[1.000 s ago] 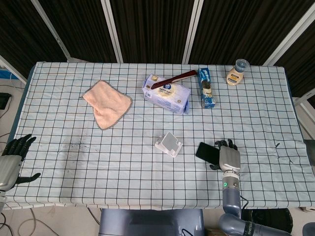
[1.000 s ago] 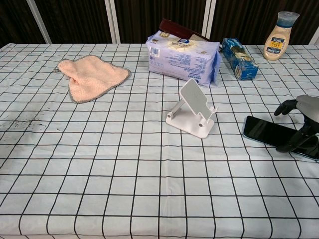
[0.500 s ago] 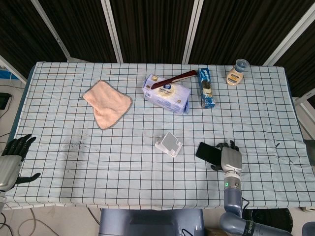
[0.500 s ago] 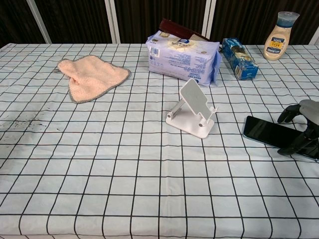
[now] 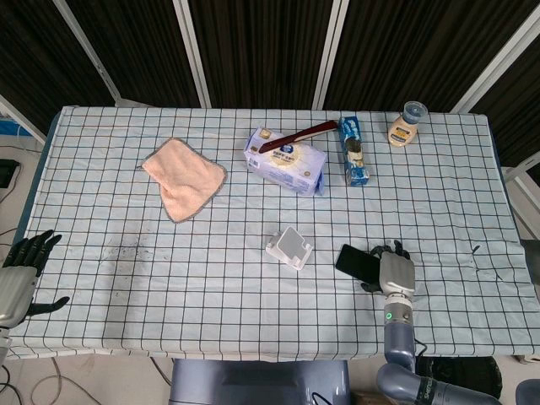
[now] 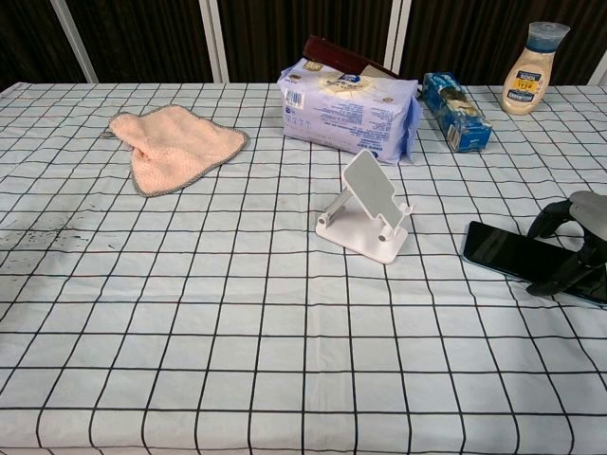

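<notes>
- A robot test room or lab, not a home; dark slatted wall panels with pale metal struts (image 5: pixel 192 59) stand behind
- One table (image 5: pixel 101 211) under a checked cloth holds unrelated household goods; cables trail on the floor (image 5: pixel 51 384)

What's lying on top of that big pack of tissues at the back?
A dark red, flat, long object lies across the tissue pack, sticking out past its edge. The chest view shows only one end; what it is stays unclear.
</notes>
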Tool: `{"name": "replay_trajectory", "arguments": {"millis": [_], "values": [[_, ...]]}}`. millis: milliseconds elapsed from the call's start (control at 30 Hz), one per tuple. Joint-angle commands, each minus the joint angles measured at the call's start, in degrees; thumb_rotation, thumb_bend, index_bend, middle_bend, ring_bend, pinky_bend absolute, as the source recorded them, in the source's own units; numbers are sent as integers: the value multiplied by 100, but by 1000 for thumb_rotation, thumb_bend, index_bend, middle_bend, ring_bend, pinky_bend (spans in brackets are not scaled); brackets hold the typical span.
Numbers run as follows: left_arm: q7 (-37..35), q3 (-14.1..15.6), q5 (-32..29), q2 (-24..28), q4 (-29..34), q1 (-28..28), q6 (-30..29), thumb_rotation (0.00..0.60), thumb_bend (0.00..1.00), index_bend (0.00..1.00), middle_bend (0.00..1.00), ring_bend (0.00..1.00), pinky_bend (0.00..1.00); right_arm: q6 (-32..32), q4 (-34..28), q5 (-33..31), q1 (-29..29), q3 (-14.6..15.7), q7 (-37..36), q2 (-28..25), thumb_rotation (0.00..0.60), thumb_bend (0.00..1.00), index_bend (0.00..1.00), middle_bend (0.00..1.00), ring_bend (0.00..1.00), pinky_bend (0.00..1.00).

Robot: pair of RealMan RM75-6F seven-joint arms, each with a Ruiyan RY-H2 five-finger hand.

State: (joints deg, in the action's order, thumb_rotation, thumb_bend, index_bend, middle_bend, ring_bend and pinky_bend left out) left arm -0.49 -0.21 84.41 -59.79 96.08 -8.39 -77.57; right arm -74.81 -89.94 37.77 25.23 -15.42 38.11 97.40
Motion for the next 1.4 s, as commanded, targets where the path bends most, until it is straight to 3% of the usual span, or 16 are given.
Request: {"name": "replay_trajectory", "arguments": {"millis": [33,267,500,933,1400], "values": [[-2,-2,-1,0,3,1,-4,600,0,0,0,0,0,8,3,-14,7,1,2,-6,600,215,363,288,30,148],[5,0,-3,-2,0,1,-1,600,0,0,0,0,0,7,35,-63,29,19,15,6,600,218,363,296,30,148],[7,0,-17,4,11,-1,11,600,0,0,0,0,0,33,61,-134,43,37,30,-2,600,286,423,394,113,148],[19,-8,-32,1,14,-1,8,600,0,0,0,0,0,20,68,-155,50,95,46,-43,600,379,713,692,319,148],[33,-3,-27,3,28,18,-22,600,0,0,0,0,0,-82,-183,82,-31,177,-97,-237,600,398,816,771,403,148]]}}
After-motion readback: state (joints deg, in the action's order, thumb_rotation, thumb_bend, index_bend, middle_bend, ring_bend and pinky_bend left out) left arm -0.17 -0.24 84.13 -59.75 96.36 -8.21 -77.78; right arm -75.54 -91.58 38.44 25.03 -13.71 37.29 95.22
